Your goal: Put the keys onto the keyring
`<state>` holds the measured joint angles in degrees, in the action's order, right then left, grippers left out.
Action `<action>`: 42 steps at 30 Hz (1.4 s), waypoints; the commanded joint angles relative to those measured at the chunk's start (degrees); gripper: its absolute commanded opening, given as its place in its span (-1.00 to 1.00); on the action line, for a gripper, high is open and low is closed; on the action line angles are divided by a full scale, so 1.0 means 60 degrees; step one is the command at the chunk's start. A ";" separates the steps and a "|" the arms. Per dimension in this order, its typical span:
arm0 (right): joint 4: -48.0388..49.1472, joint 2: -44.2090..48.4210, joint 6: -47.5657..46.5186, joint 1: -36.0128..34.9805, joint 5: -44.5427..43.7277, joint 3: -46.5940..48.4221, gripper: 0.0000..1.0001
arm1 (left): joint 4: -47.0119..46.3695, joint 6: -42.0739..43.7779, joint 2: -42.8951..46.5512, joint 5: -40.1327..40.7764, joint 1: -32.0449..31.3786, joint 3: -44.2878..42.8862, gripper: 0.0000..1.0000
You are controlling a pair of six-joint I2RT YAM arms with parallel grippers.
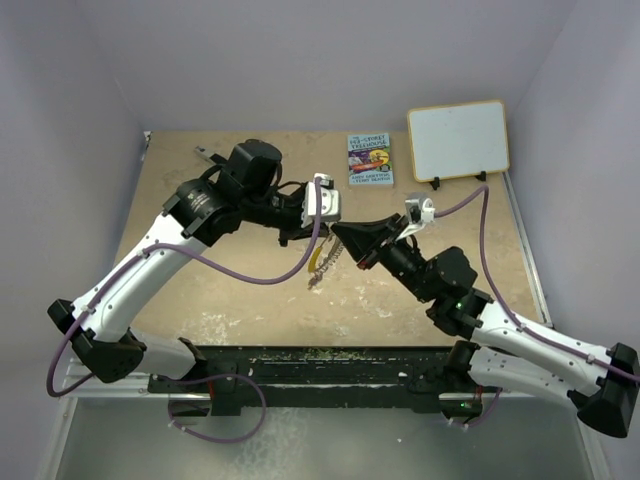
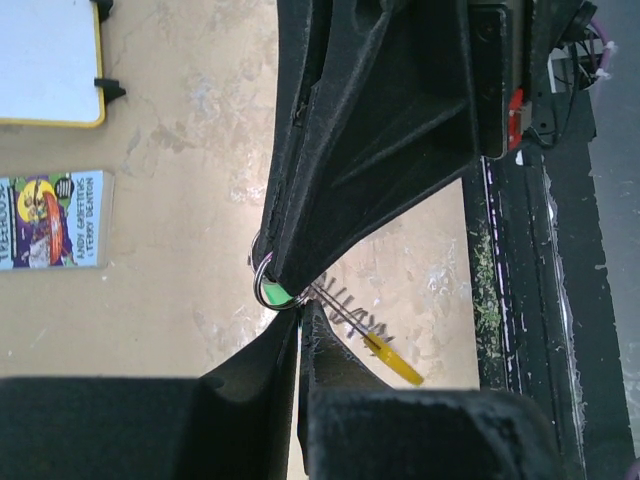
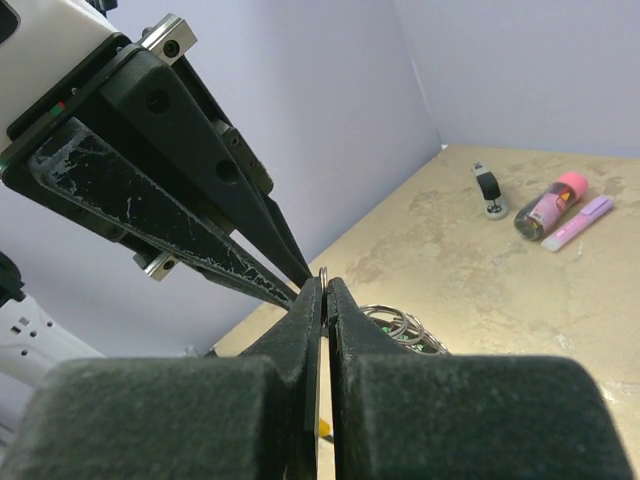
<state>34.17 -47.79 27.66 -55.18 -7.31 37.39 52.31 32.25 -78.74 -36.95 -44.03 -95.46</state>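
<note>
1. Meeting tip to tip at the centre of the top view, both arms hover over the table (image 1: pixel 240 300).
2. Left gripper (image 2: pixel 300 335): jaws closed, at the bottom centre of its wrist view. The keyring (image 2: pixel 345 320) leaves its tip and slants toward lower right, ending in the yellow stretch (image 2: pixel 395 367); it appears pinched there, though the contact is hidden.
3. Right gripper (image 3: pixel 325 295): jaws closed on a small ring carrying the green-tagged key (image 2: pixel 279 295), just left of centre in the left wrist view.
4. In the top view, the keyring dangles just below the fingertips.
5. The small rings (image 3: pixel 392 318) lie just right of the right gripper; their keys are unclear.
6. At the upper right of the right wrist view lie a black-and-silver tool (image 3: pixel 487 187) and a pink tube (image 3: pixel 545 210).
</note>
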 commanded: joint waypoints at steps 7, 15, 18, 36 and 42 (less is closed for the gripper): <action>0.1891 -0.0665 -0.0011 -0.0432 -0.1023 0.0518 -1.00 | -0.0436 -0.1119 -0.0063 0.0717 -0.0191 -0.0471 -0.93; 0.2362 -0.0769 -0.0399 -0.0871 -0.1502 0.0311 -1.00 | -0.0359 -0.1121 -0.0012 0.0718 -0.0187 -0.0547 -0.93; 0.2434 -0.0863 -0.0532 -0.1034 -0.1937 0.0239 -1.00 | -0.0415 -0.1221 0.0066 0.0667 -0.0183 -0.0548 -0.93; 0.3914 -0.1659 -0.1226 -0.2094 -0.4510 -0.0133 -1.00 | -0.0554 -0.2020 0.0460 0.0340 -0.0190 -0.0793 -0.93; 0.3750 -0.1512 -0.0974 -0.2129 -0.5341 -0.0115 -1.00 | -0.0645 -0.1949 0.0688 0.0228 -0.0180 -0.0627 -0.93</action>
<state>54.59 -57.34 21.43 -67.68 -34.44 36.58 52.10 21.61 -77.71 -31.09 -44.07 -97.43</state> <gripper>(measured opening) 0.004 0.039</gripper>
